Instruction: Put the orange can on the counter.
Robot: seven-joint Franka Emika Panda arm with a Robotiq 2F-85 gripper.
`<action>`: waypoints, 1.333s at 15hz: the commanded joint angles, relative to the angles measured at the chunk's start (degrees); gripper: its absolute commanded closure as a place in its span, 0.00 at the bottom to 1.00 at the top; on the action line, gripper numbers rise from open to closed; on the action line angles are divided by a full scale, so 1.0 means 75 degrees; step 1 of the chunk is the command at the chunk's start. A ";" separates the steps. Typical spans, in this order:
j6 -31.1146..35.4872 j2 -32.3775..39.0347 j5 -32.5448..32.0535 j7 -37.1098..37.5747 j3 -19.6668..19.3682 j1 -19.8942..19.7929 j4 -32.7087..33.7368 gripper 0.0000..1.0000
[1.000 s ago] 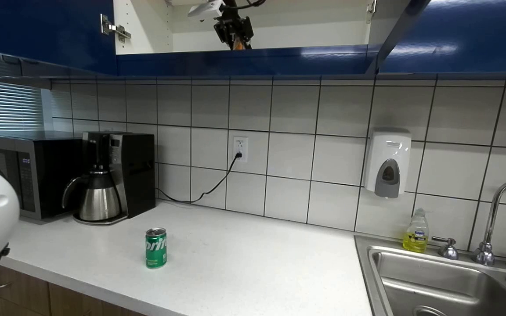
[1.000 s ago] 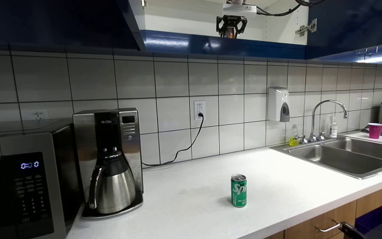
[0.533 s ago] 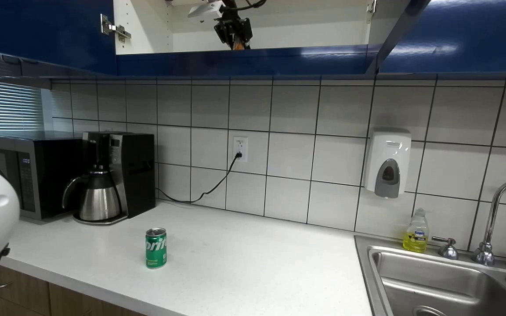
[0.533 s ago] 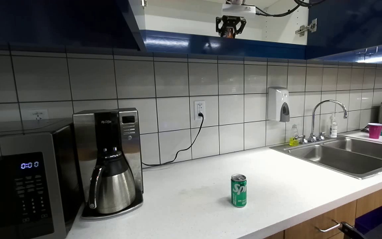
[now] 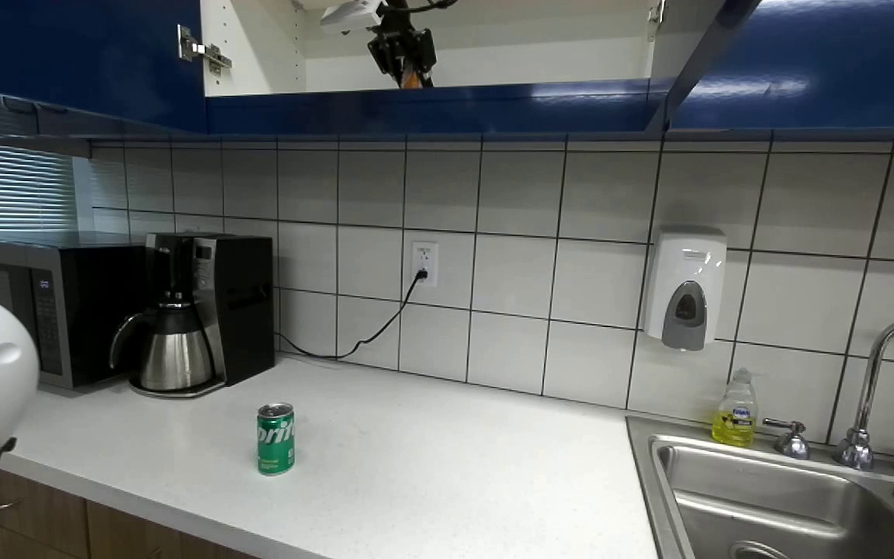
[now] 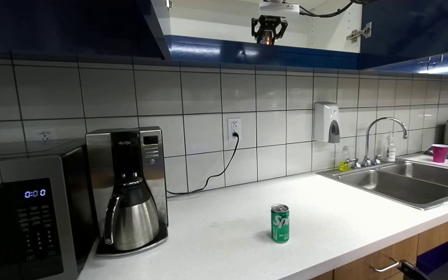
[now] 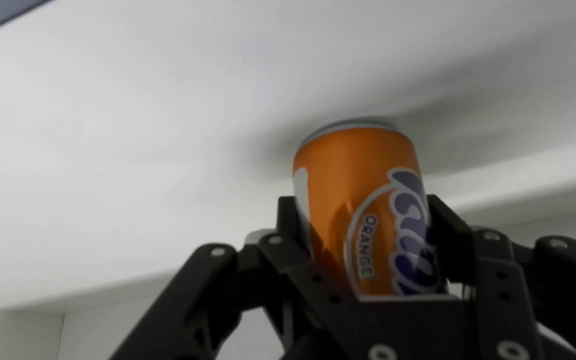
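Holds the orange can (image 7: pixel 363 205) clamped between the fingers (image 7: pixel 450 235) inside the open blue cabinet (image 5: pixel 509 66), high above the surface (image 5: pixel 455 466). Shows a slight sideways shift against half a second ago in both exterior views, can included, so probably starting the carry. Cannot tell whether lifted clear of the shelf (image 7: pixel 118 140). Likely needs to pass over the front rim (image 5: pixel 540 105) before any lowering.

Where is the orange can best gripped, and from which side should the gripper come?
Best seems the round body of the orange can, pinched across opposite sides, from above. Its cylinder shape suits a two-sided grasp, and the gripper holds it so now. In both exterior views, the blue cabinet edge hides its lower part, so a low frontal approach would probably be blocked.
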 commanded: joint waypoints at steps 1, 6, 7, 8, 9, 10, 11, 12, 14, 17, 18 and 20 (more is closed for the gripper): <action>-0.0369 -0.0692 0.0007 0.0076 0.0070 0.0096 -0.0554 0.62; -0.0698 -0.1417 -0.0011 0.0090 0.0075 0.0230 -0.1054 0.62; -0.0748 -0.1571 0.0015 0.0062 0.0075 0.0243 -0.1169 0.62; -0.0822 -0.1741 0.0014 0.0069 0.0076 0.0262 -0.1296 0.62; -0.0939 -0.1920 0.0048 0.0039 0.0071 0.0278 -0.1446 0.62; -0.1073 -0.2072 0.0076 0.0014 0.0065 0.0294 -0.1571 0.62; -0.1210 -0.2249 0.0116 0.0002 0.0052 0.0306 -0.1747 0.62; -0.1334 -0.2412 0.0161 -0.0017 0.0038 0.0313 -0.1920 0.62; -0.1495 -0.2730 0.0227 -0.0044 0.0007 0.0312 -0.2324 0.62; -0.1683 -0.3117 0.0390 -0.0165 0.0144 0.0068 -0.2883 0.62; -0.1663 -0.3267 0.0436 -0.0160 0.0128 0.0038 -0.3155 0.62; -0.1724 -0.3442 0.0566 -0.0173 0.0092 -0.0039 -0.3584 0.62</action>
